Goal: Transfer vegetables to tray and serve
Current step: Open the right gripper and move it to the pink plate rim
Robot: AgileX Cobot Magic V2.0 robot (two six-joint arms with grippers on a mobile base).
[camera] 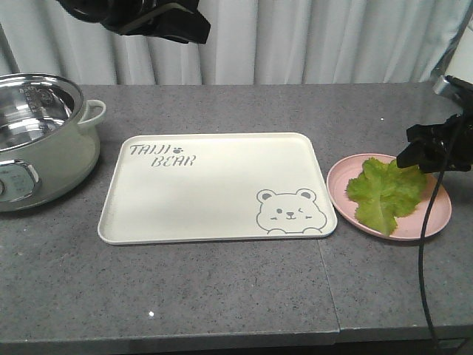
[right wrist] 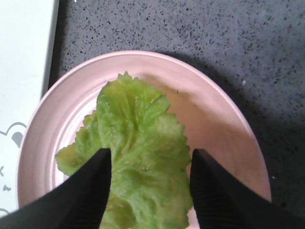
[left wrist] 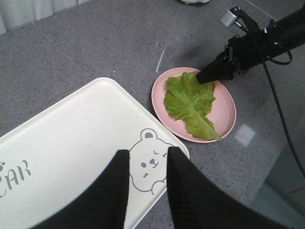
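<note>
Right gripper's (right wrist: 150, 155) jaws straddle crinkled lettuce (right wrist: 136, 129) on round pink plate (right wrist: 217, 124).

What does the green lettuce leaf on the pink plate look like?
The crinkled light-green lettuce leaf has a pale rib and frilly edges. It looks fresh and soft, lying flat on the round pink plastic plate. The black right gripper hangs over one end, jaws open either side; whether they touch it is unclear.
</note>
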